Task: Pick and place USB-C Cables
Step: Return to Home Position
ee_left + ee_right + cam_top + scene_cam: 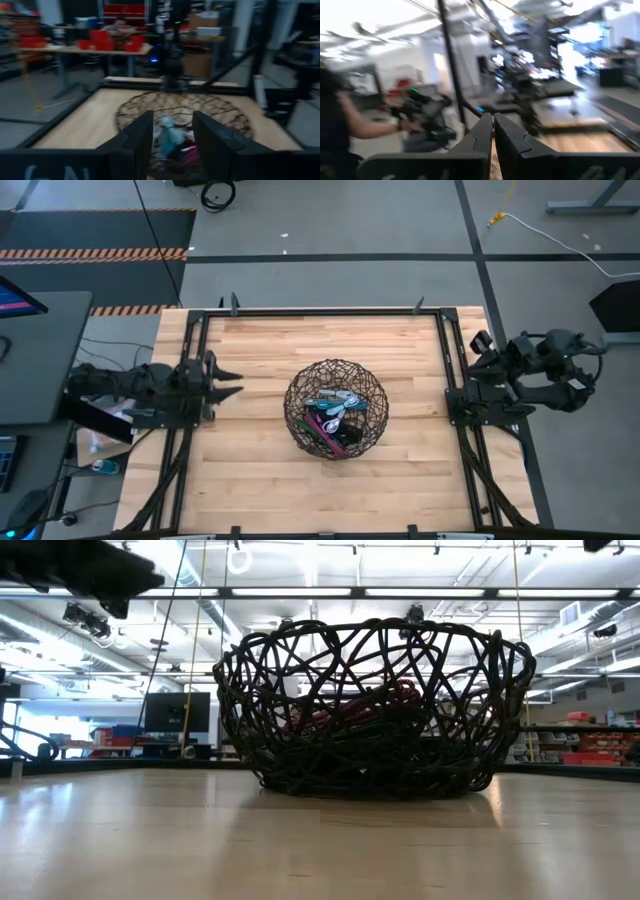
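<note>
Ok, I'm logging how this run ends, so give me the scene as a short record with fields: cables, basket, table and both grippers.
cables: coiled bundles, teal, white and purple among them; all the visible ones lie inside the basket
basket: dark wire mesh, upright, near the table's middle
table: wooden top
left gripper: at the table's left edge, open, empty, pointing toward the basket
right gripper: by the table's right edge, shut, holding nothing

Low down, the wire basket hides all but a maroon cable from me; from above, I can't count the USB-C Cables.
</note>
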`<action>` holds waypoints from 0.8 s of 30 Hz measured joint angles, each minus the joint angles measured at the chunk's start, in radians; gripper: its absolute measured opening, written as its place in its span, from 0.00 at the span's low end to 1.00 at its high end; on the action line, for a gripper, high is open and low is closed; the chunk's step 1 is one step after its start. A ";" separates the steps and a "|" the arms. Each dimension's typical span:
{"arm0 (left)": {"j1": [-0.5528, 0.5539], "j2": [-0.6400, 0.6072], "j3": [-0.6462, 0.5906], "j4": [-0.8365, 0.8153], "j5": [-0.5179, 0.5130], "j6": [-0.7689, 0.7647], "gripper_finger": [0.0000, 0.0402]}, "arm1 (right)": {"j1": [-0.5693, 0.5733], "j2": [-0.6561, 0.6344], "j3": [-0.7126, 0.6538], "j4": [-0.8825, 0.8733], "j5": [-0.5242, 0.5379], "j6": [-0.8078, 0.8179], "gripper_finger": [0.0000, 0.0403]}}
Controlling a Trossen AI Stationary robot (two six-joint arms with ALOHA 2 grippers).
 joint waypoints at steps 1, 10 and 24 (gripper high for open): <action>0.024 -0.006 0.000 -0.010 0.000 0.005 0.36 | 0.000 0.000 0.000 -0.025 0.027 -0.015 0.06; 0.143 -0.006 0.000 -0.082 0.116 -0.012 0.36 | 0.000 -0.005 -0.075 -0.126 0.144 0.009 0.07; 0.203 -0.006 0.000 -0.087 0.157 -0.017 0.36 | 0.000 -0.004 -0.401 0.170 0.161 0.021 0.08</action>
